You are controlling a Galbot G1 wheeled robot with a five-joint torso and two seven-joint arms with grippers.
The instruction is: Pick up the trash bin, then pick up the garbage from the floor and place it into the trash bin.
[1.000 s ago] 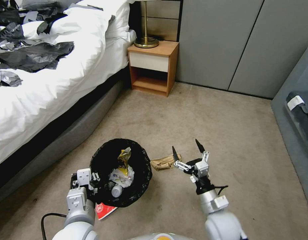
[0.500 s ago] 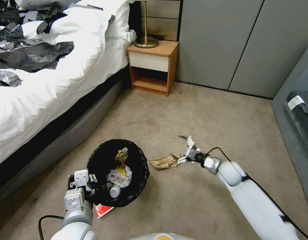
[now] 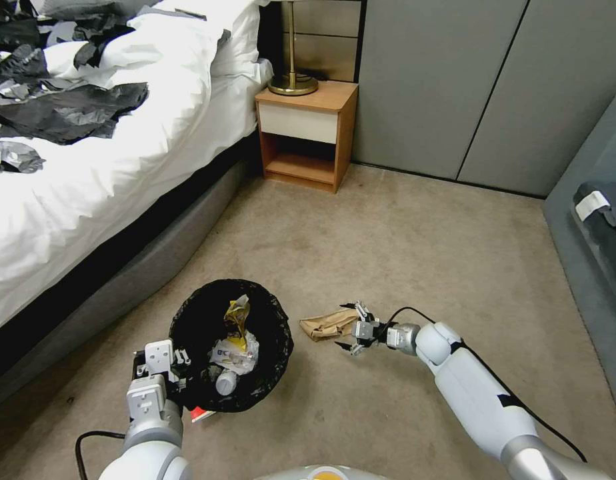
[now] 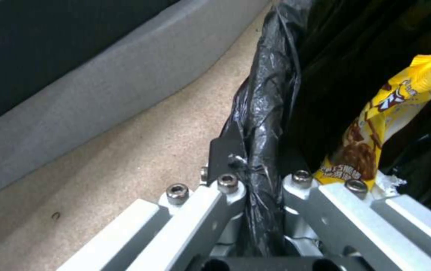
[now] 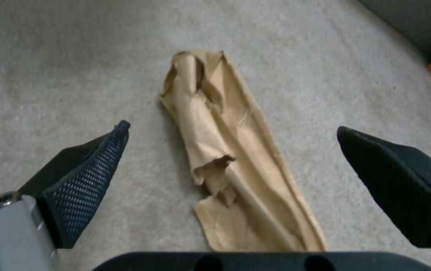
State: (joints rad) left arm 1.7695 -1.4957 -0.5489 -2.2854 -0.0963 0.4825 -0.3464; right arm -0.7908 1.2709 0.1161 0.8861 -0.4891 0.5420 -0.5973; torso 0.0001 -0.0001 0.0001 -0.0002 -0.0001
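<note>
Brown paper bag (image 5: pixel 235 158), open right pincer (image 5: pixel 233 130) astride

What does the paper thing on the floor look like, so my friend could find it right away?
Start at the white-sheeted bed, then drop to the round bin lined with a black bag on the beige carpet. Beside it lies a flat, crumpled brown paper bag, between the open right gripper fingers; other litter is inside the bin.
</note>
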